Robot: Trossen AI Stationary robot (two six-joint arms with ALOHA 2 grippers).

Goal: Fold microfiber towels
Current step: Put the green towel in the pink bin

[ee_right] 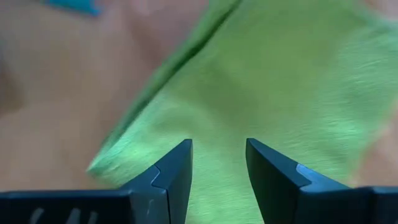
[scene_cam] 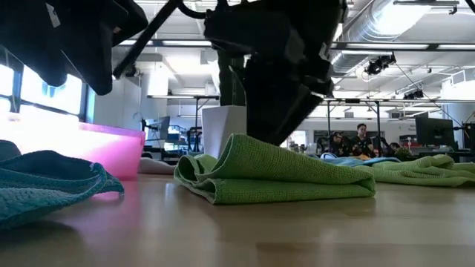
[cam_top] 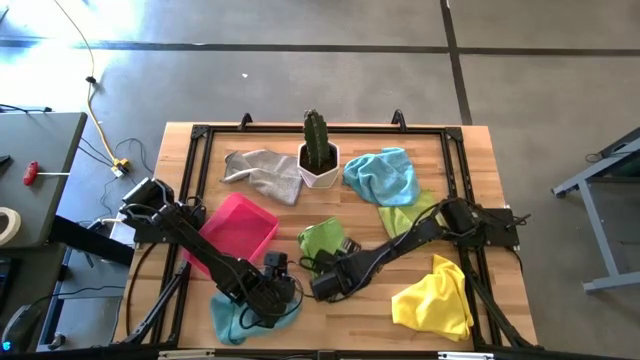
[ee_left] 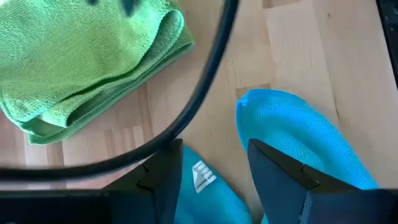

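Note:
A lime green microfiber towel [cam_top: 322, 240] [scene_cam: 282, 174] [ee_right: 267, 74] lies folded over in layers at the table's middle. My right gripper [cam_top: 324, 282] [ee_right: 217, 155] stands open just over its near part, fingers slanting down; in the low view its tip is hidden behind the towel's top. A teal-blue towel [cam_top: 235, 318] [scene_cam: 44, 182] [ee_left: 298, 130] lies crumpled at the near left. My left gripper [cam_top: 268, 298] [ee_left: 216, 152] hangs open above it, with the towel's white label showing between the fingers. The green towel [ee_left: 87, 62] lies beyond it.
A pink tray [cam_top: 238, 230] [scene_cam: 111, 148] sits left of centre. A potted cactus [cam_top: 319, 160] stands at the far middle, with a grey towel [cam_top: 262, 172] to its left and a light blue towel [cam_top: 383, 175] to its right. Another lime green towel [cam_top: 405, 215] and a yellow towel [cam_top: 435, 298] lie on the right.

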